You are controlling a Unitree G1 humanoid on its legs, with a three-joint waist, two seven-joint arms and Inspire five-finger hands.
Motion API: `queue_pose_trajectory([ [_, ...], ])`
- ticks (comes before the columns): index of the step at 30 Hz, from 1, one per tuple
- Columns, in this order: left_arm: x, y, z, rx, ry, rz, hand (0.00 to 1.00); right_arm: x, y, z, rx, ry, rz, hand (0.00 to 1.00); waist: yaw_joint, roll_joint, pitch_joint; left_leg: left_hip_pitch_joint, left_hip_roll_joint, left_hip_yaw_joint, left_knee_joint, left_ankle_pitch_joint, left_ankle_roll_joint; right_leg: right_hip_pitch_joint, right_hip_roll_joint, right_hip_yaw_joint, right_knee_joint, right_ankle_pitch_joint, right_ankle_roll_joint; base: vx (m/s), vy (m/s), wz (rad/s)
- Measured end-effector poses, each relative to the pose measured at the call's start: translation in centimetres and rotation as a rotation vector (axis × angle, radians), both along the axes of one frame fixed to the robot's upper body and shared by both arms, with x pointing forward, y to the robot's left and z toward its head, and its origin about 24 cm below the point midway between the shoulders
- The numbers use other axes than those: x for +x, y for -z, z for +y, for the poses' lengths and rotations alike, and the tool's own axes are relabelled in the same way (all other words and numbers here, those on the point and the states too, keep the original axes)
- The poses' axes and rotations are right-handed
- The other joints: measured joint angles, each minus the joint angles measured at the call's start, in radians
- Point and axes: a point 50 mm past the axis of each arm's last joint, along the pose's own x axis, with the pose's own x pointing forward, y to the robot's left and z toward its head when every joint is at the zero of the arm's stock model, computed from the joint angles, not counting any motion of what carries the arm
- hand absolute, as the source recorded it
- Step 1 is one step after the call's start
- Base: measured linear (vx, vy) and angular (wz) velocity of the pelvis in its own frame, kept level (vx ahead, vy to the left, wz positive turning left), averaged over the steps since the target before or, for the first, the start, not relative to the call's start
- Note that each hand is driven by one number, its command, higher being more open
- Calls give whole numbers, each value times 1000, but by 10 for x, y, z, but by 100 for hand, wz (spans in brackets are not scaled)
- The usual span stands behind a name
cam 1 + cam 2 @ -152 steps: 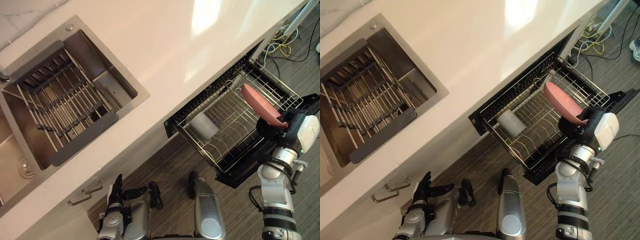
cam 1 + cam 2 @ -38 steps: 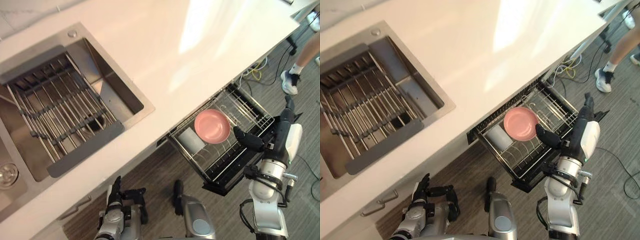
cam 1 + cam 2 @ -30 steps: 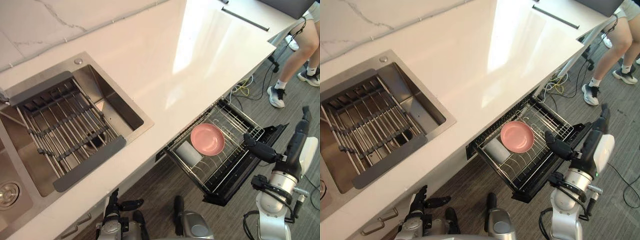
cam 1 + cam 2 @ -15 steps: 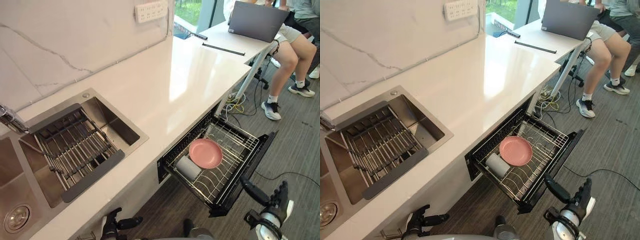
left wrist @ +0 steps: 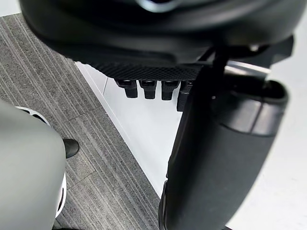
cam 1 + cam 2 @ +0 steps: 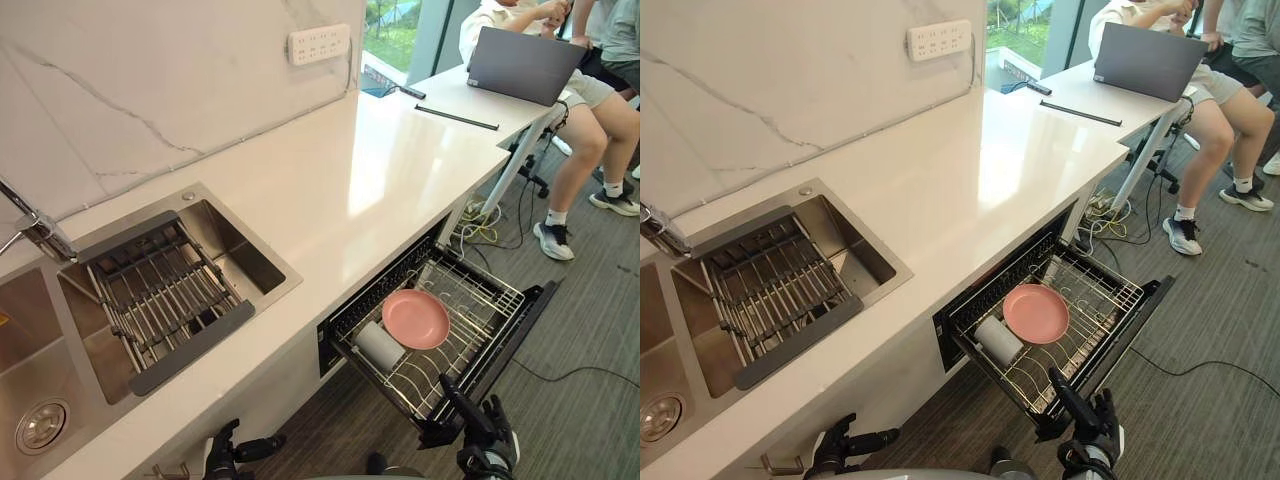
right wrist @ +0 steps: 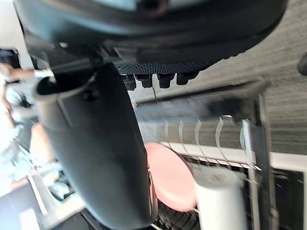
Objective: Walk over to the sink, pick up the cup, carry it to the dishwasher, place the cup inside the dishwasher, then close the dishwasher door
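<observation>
The white cup [image 6: 380, 345] lies on its side in the wire rack [image 6: 478, 296] of the open dishwasher, next to a pink plate [image 6: 415, 318]. The dark dishwasher door [image 6: 527, 318] hangs open under the counter. My right hand [image 6: 468, 424] is open, fingers straight, low down by the near corner of that door and holding nothing. Its wrist view looks past straight fingers [image 7: 153, 79] onto the cup [image 7: 221, 201] and plate [image 7: 168, 177]. My left hand [image 6: 237, 450] is open and idle down by the white cabinet front [image 5: 139, 120].
The steel sink [image 6: 255, 262] with a dark drying rack [image 6: 165, 300] sits at the left of the white counter [image 6: 350, 170]. At the far right a person [image 6: 590, 95] sits at a table with a laptop [image 6: 525, 62]. Cables [image 6: 478, 215] lie on the floor beside the dishwasher.
The camera has tilted up, bringing the wall and the seated person into view. My right hand, which stood beside the rack, has sunk to the near corner of the dishwasher door.
</observation>
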Motion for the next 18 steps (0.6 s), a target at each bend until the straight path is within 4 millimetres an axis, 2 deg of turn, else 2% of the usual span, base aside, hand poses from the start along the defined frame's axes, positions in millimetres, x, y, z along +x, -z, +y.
queue_pose_trajectory([
  [10,5,0,2,1,85,3,100,4,0,-1,-37,-113,20,100,1,-11,6,-4,-15,-38,-15,18,3,37,4,-35,-64,31,-2,-23,-21,10],
  [11,7,0,1,2,103,1,100,5,0,-1,-46,-141,26,100,1,-21,12,-6,-17,-47,-16,20,5,41,3,-42,-70,34,-2,-59,-25,18],
  [14,11,-1,3,18,143,-7,100,10,-1,1,-90,-239,42,100,1,-29,17,-12,-22,-68,-27,33,8,43,0,-60,-82,41,-3,-66,-27,18],
  [18,12,-1,5,23,147,-2,100,24,-4,4,-136,-371,54,100,4,-30,18,-16,-25,-91,-35,40,11,41,0,-76,-82,41,-4,-35,-18,13],
])
